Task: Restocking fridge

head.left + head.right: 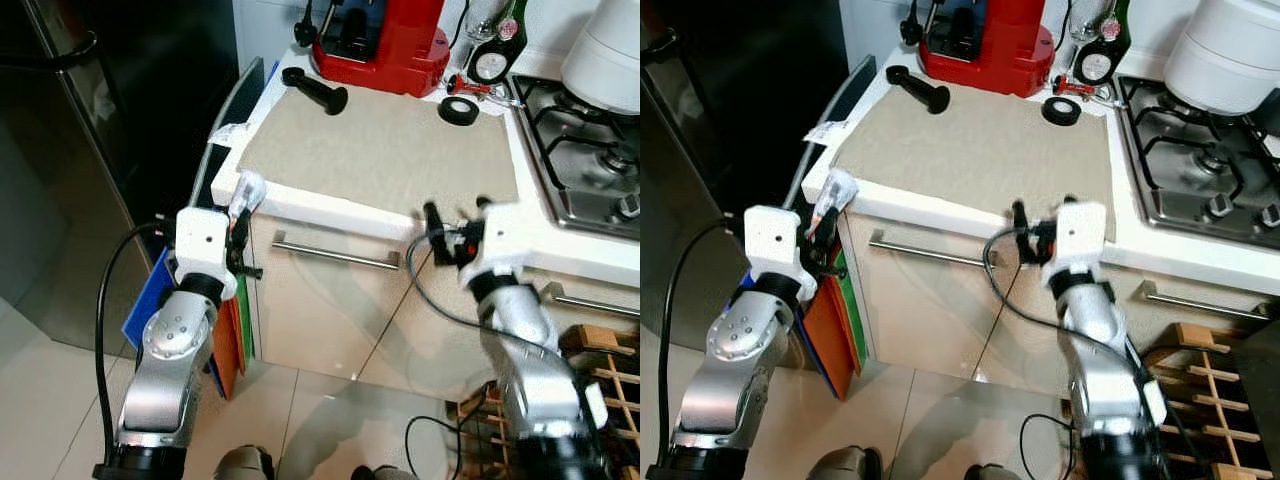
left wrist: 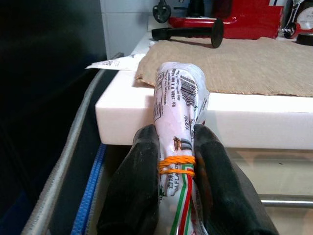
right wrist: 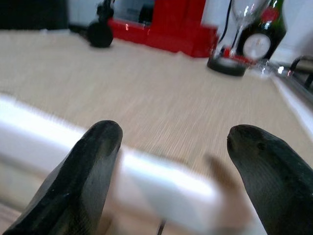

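Note:
My left gripper (image 1: 238, 238) is shut on a plastic-wrapped food packet (image 1: 246, 190) with a printed label and an orange rubber band (image 2: 177, 161). It holds the packet about level just off the front left corner of the white counter (image 1: 330, 205). The two black fingers (image 2: 134, 191) squeeze the packet's near part. The dark fridge (image 1: 80, 120) stands to the left, its door shut. My right gripper (image 1: 457, 212) is open and holds nothing, level with the counter's front edge. Its fingertips (image 3: 100, 142) point over the beige mat (image 3: 146, 93).
On the mat (image 1: 390, 140) lie a black portafilter (image 1: 315, 90) and a black tape roll (image 1: 458, 110), with a red coffee machine (image 1: 380, 40) behind. A gas hob (image 1: 590, 150) is on the right. Blue and orange boards (image 1: 228, 350) lean between fridge and cabinet. A wine rack (image 1: 600, 380) sits low right.

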`<state>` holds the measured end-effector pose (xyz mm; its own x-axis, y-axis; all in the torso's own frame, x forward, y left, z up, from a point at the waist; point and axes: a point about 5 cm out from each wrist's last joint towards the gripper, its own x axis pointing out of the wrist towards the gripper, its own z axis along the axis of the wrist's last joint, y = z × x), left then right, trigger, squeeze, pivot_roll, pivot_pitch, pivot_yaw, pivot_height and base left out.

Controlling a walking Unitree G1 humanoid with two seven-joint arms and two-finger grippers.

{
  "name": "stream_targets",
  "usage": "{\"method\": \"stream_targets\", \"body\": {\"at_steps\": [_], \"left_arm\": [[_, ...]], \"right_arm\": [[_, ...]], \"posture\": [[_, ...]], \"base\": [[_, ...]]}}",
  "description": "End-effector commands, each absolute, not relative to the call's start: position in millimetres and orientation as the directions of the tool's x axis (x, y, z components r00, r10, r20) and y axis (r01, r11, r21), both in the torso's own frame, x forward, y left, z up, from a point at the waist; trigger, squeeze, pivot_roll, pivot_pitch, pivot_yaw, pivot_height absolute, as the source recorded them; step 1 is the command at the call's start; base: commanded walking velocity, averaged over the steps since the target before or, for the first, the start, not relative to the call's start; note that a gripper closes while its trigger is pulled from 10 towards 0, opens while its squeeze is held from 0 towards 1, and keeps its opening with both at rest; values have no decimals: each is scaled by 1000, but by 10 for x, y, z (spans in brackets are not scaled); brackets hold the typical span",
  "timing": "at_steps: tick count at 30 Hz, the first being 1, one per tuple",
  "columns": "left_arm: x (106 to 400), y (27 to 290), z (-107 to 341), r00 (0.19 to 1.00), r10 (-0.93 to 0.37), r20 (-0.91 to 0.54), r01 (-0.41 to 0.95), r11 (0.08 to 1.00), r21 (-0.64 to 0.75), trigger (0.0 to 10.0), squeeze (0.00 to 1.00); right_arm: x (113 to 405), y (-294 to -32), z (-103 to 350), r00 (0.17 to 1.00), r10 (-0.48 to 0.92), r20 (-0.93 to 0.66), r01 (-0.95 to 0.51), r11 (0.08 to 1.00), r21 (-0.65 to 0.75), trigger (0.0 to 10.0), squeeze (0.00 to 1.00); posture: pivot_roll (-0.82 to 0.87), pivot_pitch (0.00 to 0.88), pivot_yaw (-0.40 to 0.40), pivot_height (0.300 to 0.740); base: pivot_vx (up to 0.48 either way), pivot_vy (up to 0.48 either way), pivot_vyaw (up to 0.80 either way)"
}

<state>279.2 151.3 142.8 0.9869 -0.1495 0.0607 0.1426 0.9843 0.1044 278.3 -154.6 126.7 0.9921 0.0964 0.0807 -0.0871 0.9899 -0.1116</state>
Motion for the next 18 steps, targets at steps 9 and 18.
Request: {"method": "stream_targets", "body": {"at_steps": [9,18], "left_arm": [[2753,1418,1277,971,-238,-16,238,964,119,0,0],[2787,1390,1184,980,-193,-48,199,967,159,10000,0]], "right_arm": [[2671,-1634,1108,999,-22,48,28,993,-114,10000,0],[2695,-1694,1052,998,-40,47,44,994,-100,10000,0]], "posture": [[121,40,-26,740],[276,41,-139,740]], "base": [[0,0,0],[0,0,0]]}}
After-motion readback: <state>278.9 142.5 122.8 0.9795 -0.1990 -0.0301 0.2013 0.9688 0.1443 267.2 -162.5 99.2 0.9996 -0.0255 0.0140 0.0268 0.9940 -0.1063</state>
